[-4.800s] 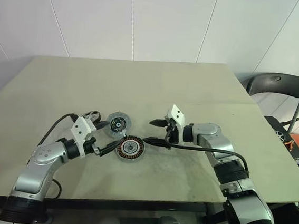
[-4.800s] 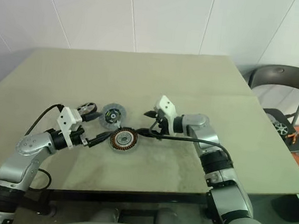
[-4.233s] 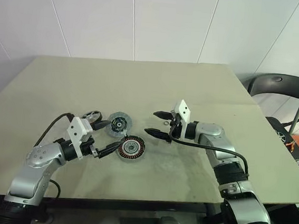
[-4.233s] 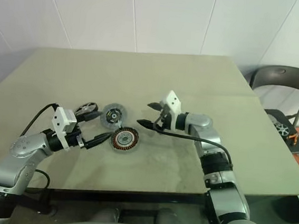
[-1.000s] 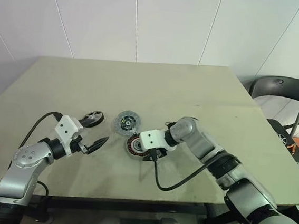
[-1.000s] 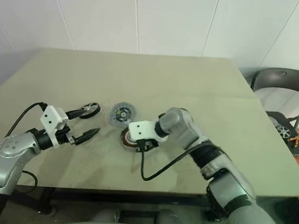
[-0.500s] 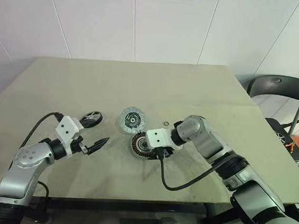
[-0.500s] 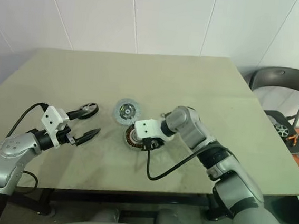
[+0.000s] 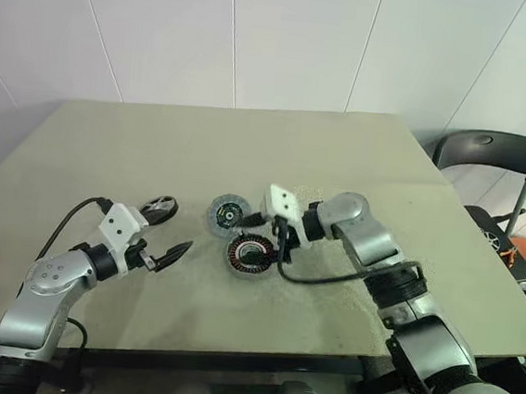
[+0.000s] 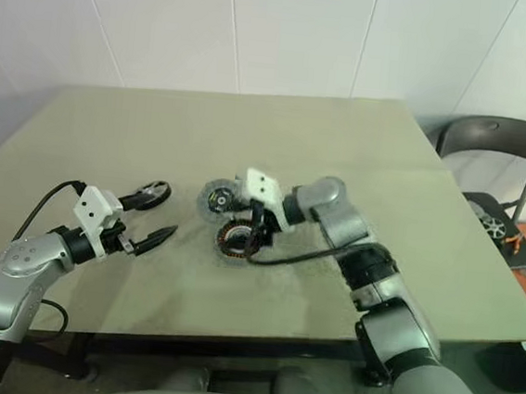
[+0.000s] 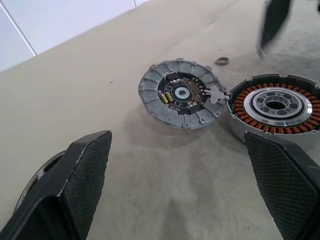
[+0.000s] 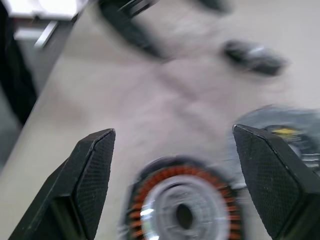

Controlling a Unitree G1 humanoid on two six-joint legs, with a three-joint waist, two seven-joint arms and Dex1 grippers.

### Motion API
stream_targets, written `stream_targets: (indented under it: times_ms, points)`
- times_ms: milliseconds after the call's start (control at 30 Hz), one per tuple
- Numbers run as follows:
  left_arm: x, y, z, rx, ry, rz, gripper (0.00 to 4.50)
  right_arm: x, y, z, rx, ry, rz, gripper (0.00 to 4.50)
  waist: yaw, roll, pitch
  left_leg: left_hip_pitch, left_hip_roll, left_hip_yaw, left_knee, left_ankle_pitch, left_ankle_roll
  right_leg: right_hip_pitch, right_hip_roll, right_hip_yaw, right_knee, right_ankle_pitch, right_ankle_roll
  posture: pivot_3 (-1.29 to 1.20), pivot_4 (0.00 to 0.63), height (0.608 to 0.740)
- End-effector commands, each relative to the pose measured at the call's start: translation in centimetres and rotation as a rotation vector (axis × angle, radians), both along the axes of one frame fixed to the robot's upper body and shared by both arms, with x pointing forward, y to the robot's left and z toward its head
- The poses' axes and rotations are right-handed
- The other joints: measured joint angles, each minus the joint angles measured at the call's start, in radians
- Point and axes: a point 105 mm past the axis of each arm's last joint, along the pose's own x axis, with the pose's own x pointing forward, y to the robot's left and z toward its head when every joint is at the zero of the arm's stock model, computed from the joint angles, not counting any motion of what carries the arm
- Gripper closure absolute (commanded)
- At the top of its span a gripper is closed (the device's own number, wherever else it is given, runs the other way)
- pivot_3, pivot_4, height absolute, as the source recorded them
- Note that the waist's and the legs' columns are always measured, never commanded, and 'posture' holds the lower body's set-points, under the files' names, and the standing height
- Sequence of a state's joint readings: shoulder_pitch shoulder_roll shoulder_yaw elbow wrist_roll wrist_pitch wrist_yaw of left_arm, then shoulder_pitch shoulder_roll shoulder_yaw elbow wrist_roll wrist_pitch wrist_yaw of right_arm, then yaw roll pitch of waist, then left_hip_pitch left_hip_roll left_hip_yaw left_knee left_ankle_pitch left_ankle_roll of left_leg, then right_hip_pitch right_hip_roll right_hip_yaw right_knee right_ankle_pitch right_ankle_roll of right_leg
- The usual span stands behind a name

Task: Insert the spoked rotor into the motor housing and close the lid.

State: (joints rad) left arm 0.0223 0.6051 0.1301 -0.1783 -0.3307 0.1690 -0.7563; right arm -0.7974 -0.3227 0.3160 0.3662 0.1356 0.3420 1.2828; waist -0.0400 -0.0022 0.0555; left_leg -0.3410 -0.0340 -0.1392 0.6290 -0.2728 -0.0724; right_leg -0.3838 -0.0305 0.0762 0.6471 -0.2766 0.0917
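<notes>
Resting beneath right end effector (image 9: 271, 236): motor housing (image 9: 250, 253)

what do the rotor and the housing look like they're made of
Rotor: a dark wheel with spokes, probably machined metal.
Housing: matte grey shell, likely cast metal or plastic, can't tell which; inside is a ring of copper-coloured wire coils around a shiny silver hub.

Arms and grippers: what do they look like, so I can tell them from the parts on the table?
Both arms are silver-grey metal with black joint bands and a loose black cable. Each wrist carries a white box. The left gripper and right gripper have black jaws with cross-hatched textured pads.
</notes>
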Motion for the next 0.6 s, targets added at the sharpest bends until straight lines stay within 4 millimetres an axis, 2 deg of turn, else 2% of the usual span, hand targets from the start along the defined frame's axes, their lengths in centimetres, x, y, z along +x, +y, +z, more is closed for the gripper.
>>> stream_targets:
  times_ms: [33, 133, 233, 400, 600]
  points:
    - [0.3, -0.6, 1.6, 0.002, -0.063, -0.025, 0.0, 3.0, -1.2, 1.7, 0.098, -0.007, -0.184, 0.58, 0.0, 0.0, 0.0, 0.0, 0.0, 0.0, 0.0, 0.0, 0.0, 0.0, 0.0, 0.0, 0.0, 0.0, 0.0, 0.0, 0.0, 0.74]
    - [0.4, -0.8, 1.6, 0.0, -0.063, -0.031, 0.0, 5.7, -3.0, 0.4, 0.058, -0.023, -0.386, 0.58, -0.003, 0.0, 0.0, 0.0, 0.0, 0.001, 0.0, 0.0, 0.0, -0.001, 0.0, 0.0, 0.0, 0.0, -0.001, 0.0, 0.0, 0.74]
    - [0.6, -0.8, 1.6, -0.001, -0.064, -0.036, 0.0, 7.4, -4.9, -1.7, -0.026, -0.019, -0.542, 0.58, -0.004, 0.0, 0.0, 0.0, 0.0, 0.001, -0.001, 0.0, 0.0, -0.002, 0.0, 0.0, 0.0, 0.0, -0.002, 0.0, 0.0, 0.74]
    - [0.7, -0.9, 1.5, 0.001, -0.067, -0.042, 0.0, 8.1, -6.5, -4.2, -0.078, 0.035, -0.657, 0.58, -0.007, 0.0, 0.0, -0.007, 0.0, 0.002, -0.001, 0.0, 0.0, -0.008, 0.0, 0.001, 0.0, 0.002, -0.001, 0.0, 0.0, 0.74]
    - [0.8, -1.1, 1.5, 0.001, -0.071, -0.05, 0.0, 8.4, -7.3, -5.5, -0.069, 0.079, -0.739, 0.58, -0.006, 0.0, 0.0, -0.012, 0.0, 0.001, 0.0, 0.0, 0.0, -0.012, 0.0, 0.001, 0.001, 0.002, -0.001, 0.0, 0.0, 0.74]
